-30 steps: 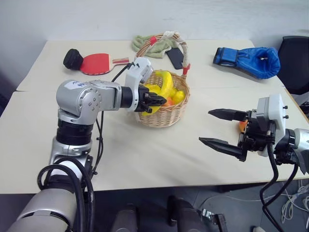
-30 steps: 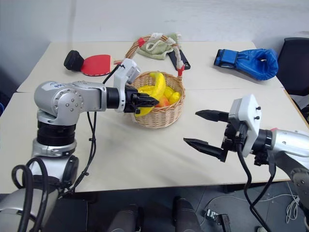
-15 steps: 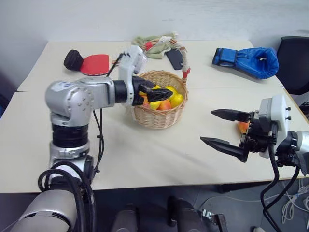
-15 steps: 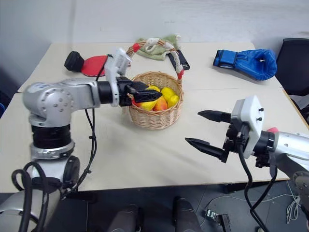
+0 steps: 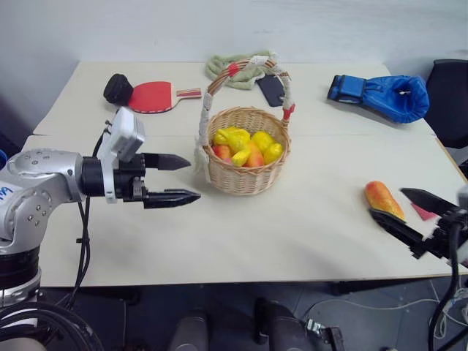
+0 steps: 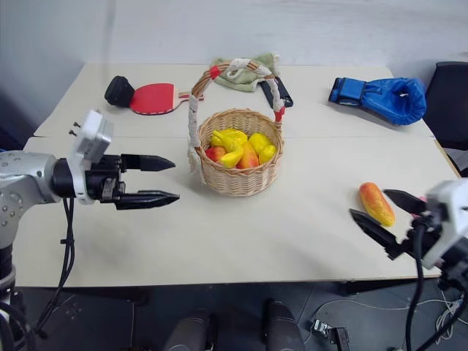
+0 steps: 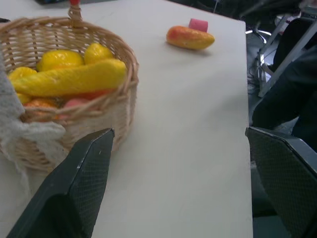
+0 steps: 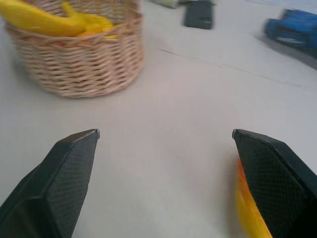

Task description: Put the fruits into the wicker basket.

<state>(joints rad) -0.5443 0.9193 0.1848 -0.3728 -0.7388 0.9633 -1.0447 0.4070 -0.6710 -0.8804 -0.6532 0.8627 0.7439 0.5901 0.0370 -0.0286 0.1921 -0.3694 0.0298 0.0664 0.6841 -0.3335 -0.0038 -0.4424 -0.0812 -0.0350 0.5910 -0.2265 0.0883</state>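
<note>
The wicker basket is sitting mid-table and already carrying most of the fruits: the banana is lying across the top, with lemon-like yellow pieces and reddish-orange pieces packed beneath it; judging by this, the task is nearly finished. 1 mango is lying on the bare table, well to the right of the basket, with a small pink block just beside it, on the side away from the basket; that mango looks like the only fruit left to collect.

The left gripper is hovering just left of the basket, fingers spread wide and holding nothing; the right gripper is sitting well right of the basket, right next to the mango, fingers also spread wide and empty, so it seems best placed for the last pick.
</note>
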